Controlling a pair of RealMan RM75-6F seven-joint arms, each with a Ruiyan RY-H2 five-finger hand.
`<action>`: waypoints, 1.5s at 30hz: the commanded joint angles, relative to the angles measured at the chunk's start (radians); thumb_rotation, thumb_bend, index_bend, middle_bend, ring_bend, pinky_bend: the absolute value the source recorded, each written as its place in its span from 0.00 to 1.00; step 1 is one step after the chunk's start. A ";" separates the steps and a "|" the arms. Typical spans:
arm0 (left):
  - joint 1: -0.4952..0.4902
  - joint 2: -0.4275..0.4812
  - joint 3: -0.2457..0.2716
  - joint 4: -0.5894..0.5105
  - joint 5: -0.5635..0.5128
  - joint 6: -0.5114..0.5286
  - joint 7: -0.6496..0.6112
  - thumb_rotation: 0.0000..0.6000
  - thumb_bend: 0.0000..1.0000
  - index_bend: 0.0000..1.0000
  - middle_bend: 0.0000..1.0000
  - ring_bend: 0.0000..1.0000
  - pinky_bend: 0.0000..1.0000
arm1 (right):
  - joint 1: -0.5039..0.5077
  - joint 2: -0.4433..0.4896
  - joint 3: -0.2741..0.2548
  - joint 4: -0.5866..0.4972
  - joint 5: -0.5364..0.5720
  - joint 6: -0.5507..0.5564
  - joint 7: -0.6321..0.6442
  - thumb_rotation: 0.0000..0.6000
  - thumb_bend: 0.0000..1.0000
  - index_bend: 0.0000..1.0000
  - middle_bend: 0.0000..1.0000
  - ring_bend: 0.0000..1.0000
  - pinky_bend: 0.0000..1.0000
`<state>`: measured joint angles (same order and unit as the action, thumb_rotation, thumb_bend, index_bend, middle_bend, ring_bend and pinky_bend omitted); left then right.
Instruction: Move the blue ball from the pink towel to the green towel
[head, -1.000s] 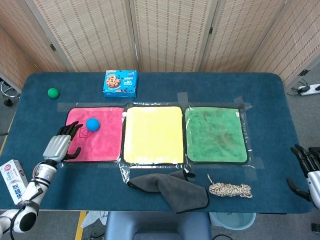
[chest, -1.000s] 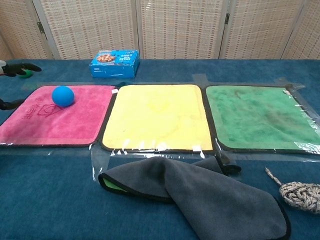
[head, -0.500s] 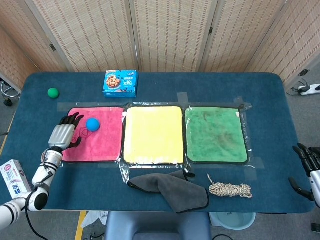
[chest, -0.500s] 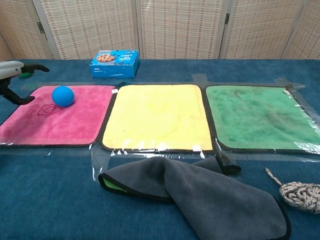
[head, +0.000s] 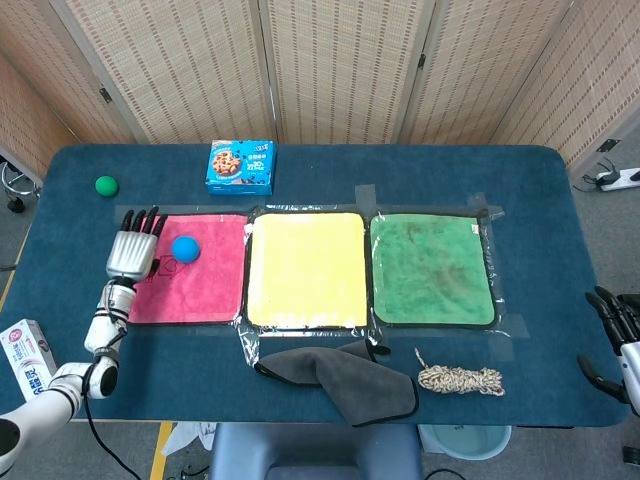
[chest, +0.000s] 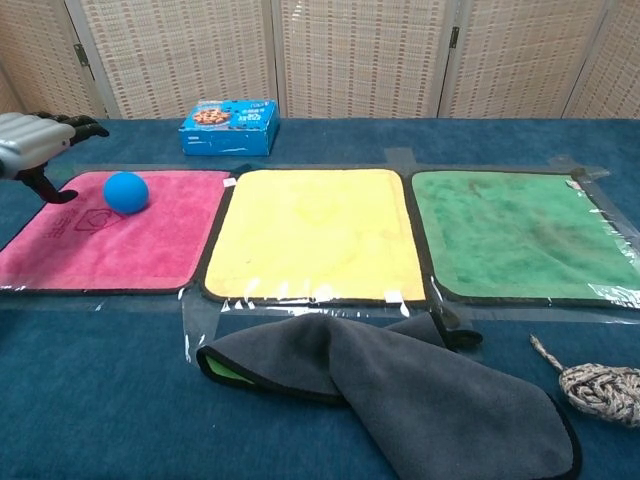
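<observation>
The blue ball (head: 185, 248) (chest: 126, 192) lies near the middle of the pink towel (head: 205, 285) (chest: 120, 245). My left hand (head: 133, 250) (chest: 35, 145) hovers just left of the ball, fingers spread, holding nothing and not touching it. The green towel (head: 432, 268) (chest: 520, 235) lies flat at the right of the row, with nothing on it. My right hand (head: 612, 330) is at the table's near right edge, far from the towels, fingers apart and empty; the chest view does not show it.
A yellow towel (head: 306, 268) lies between pink and green. A blue cookie box (head: 241, 166) stands behind the towels, a green ball (head: 106, 185) at far left. A dark grey cloth (head: 340, 375) and a coiled rope (head: 460, 379) lie near the front edge. A white carton (head: 28, 360) sits left.
My left hand has moved away from me along the pink towel's left edge and now sits level with the blue ball. The ball and the right hand have stayed put.
</observation>
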<state>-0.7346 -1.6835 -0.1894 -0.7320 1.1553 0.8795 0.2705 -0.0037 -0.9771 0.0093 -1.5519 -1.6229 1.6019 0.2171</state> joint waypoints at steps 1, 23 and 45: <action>-0.031 -0.072 0.015 0.122 0.035 -0.007 -0.002 1.00 0.38 0.00 0.00 0.00 0.00 | 0.001 0.002 0.001 -0.003 0.003 -0.003 -0.003 1.00 0.38 0.06 0.07 0.12 0.07; -0.137 -0.258 0.005 0.472 0.094 -0.128 -0.149 1.00 0.38 0.00 0.00 0.00 0.00 | 0.001 0.015 0.006 -0.050 0.028 -0.023 -0.047 1.00 0.39 0.06 0.07 0.12 0.07; -0.129 -0.197 0.092 0.204 0.292 0.239 -0.208 1.00 0.38 0.00 0.00 0.00 0.00 | -0.017 0.006 0.010 -0.016 0.038 -0.003 -0.001 1.00 0.38 0.06 0.07 0.12 0.07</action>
<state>-0.8705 -1.9038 -0.1058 -0.4790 1.4233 1.0824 0.0582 -0.0202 -0.9711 0.0192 -1.5683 -1.5852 1.5986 0.2160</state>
